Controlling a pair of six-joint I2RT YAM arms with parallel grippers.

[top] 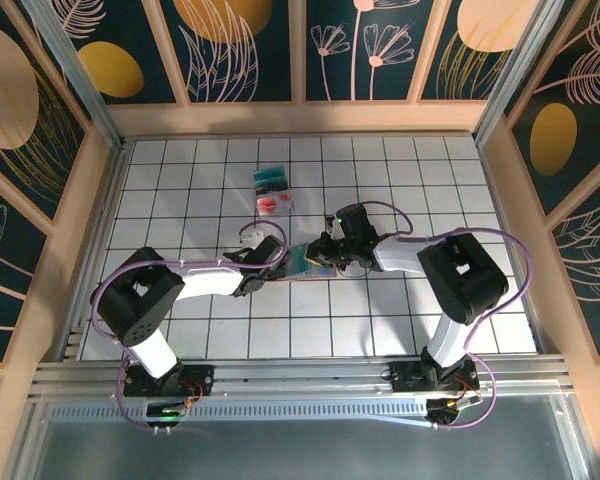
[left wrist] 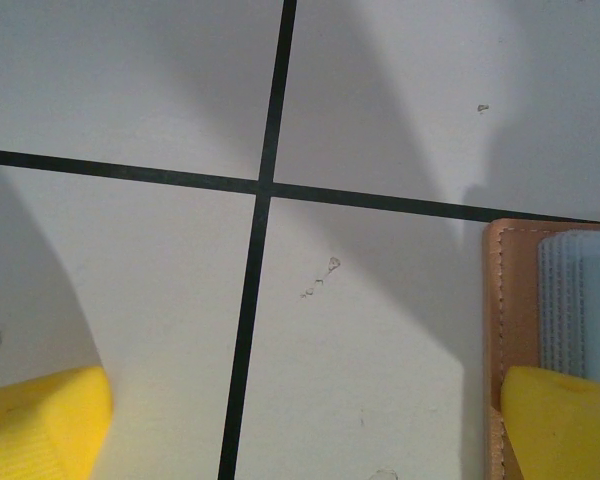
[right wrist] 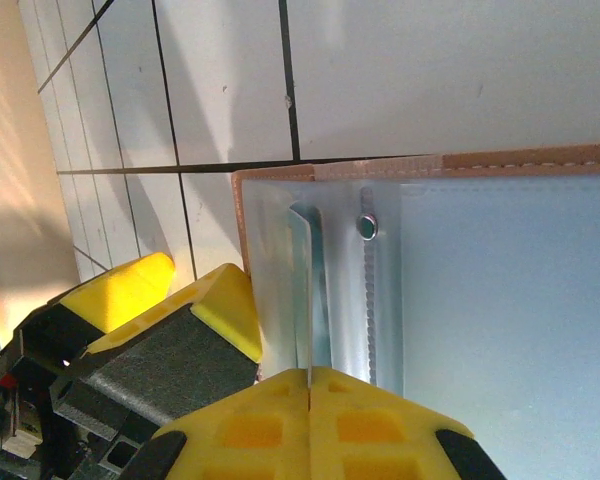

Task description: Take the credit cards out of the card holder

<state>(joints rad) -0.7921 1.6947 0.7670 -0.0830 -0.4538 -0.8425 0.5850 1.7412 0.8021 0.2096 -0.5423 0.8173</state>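
Your right gripper (right wrist: 310, 395) is pinched shut on a card (right wrist: 310, 290) by its edge; left gripper (left wrist: 302, 428) splayed wide, one finger (left wrist: 565, 420) pinning the card holder (right wrist: 500, 300); pull slowly, straight, keeping that pin.

No writing, brand, number or sign can be read on the card holder (top: 306, 262), the small clear box (top: 272, 190) or the tiled table (top: 400, 170).

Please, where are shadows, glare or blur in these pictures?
Left wrist view: broad soft shadows cross the tiles, and the left gripper's fingertips look slightly soft. Right wrist view: warm light falls on the wooden wall, and the card holder's inside looks washed pale. Top external view: even light, no strong glare on the tiles.
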